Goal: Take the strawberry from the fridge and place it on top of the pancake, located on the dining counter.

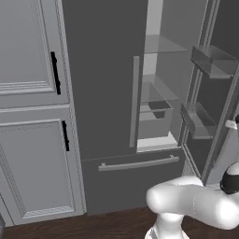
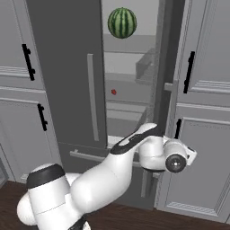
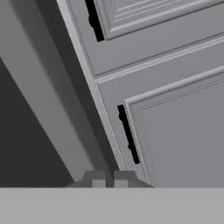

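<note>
- The fridge [image 2: 67, 67] has its right door swung open; the strawberry [image 2: 113, 91] sits on a middle shelf, below the watermelon [image 2: 122, 22].
- The gripper [image 3: 109, 178] has its fingertips drawn close together with nothing between them, and it looks past the door's edge at a cabinet [image 3: 175, 127] beside the fridge (not into it).
- The hand hangs low by the open door, well apart from the fruit.
- Risk: reaching with pinched jaws would nudge the berry deeper or off the shelf.
- The elbow looks close to the door, though depth is hard to judge; a wide swing could knock it.
</note>
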Motion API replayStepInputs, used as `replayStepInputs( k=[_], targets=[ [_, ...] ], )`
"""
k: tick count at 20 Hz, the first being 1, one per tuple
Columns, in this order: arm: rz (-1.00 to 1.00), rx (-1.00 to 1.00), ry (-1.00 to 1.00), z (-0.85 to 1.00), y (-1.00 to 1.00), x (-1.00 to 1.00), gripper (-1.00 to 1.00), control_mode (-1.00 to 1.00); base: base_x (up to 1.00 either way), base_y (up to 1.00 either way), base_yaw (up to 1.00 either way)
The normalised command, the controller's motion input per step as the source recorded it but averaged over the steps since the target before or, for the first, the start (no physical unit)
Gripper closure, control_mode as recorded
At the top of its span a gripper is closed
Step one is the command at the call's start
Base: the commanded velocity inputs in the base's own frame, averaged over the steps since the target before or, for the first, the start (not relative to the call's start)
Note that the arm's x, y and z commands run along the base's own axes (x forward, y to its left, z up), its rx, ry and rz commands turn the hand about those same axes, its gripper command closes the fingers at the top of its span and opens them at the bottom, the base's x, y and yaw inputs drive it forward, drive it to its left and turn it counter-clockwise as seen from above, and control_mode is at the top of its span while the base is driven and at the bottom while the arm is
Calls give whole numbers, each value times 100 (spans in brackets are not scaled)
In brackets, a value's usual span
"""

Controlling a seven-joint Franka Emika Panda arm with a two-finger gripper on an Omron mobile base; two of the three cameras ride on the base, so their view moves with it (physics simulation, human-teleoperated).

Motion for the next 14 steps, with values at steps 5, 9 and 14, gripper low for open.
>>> replayStepInputs(
  k=[5, 9, 14],
  targets=[
    [-7, 5, -19, 47, -69, -79, 100, -100, 0, 0, 0],
    [0, -1, -44, 64, 1, -100, 100, -100, 0, 0, 0],
    [-6, -13, -41, 53, 94, -97, 100, -100, 0, 0, 0]
  ],
)
